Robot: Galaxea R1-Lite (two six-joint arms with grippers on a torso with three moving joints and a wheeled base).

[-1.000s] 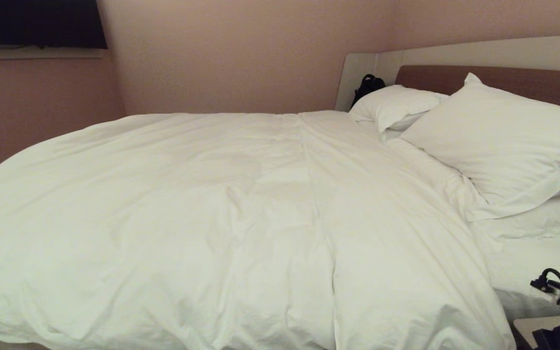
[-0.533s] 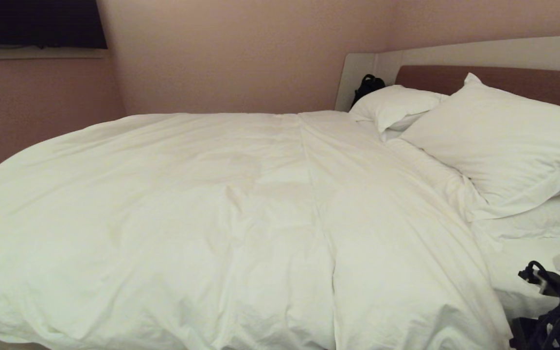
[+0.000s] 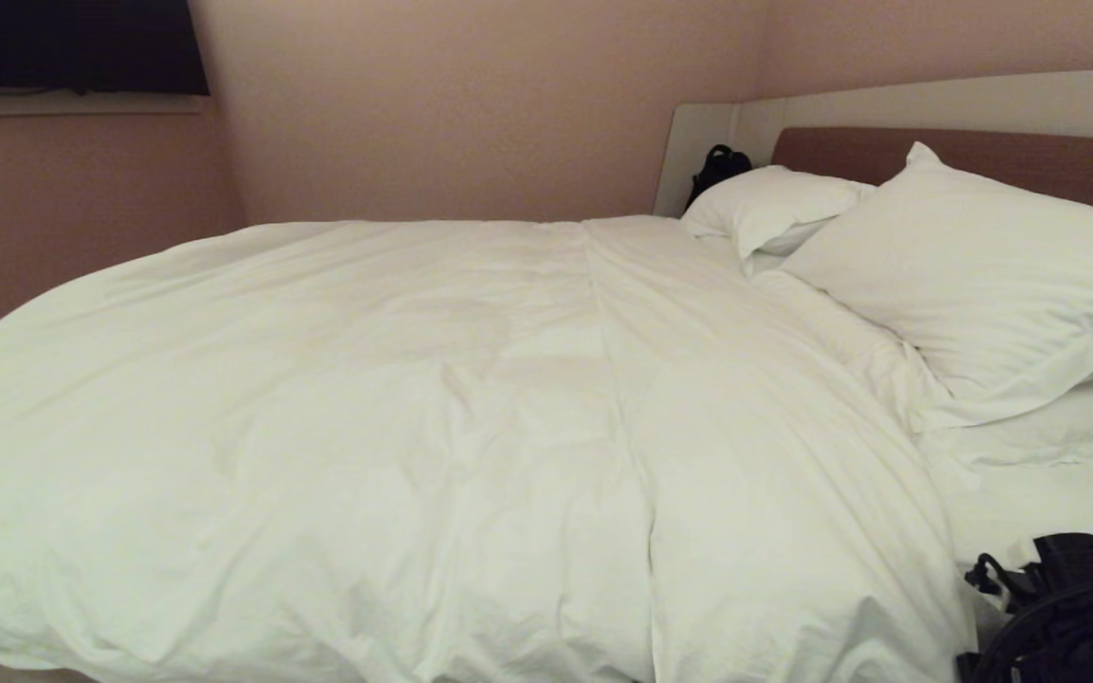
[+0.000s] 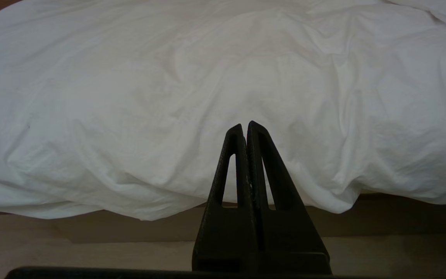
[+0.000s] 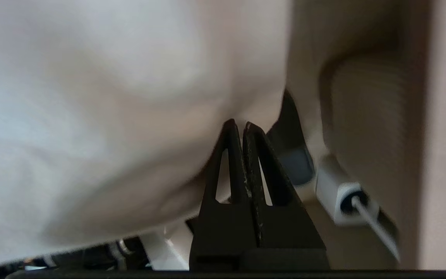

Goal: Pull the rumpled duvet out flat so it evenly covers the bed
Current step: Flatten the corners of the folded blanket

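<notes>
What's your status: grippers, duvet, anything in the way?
Left gripper shut, empty, facing the duvet edge. Right gripper shut, empty. Duvet spread, wrinkled. Nothing blocking.

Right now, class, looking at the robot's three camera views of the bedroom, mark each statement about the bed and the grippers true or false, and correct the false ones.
1. The duvet hangs over the near edge of the bed. True.
2. The left gripper is clamped on the duvet. False: its fingers are shut on nothing, short of the fabric.
3. Two pillows sit at the headboard end. True.
4. The right gripper is wide open. False: its fingers are shut together.
5. A red bag sits behind the far pillow. False: the bag there is black.
</notes>
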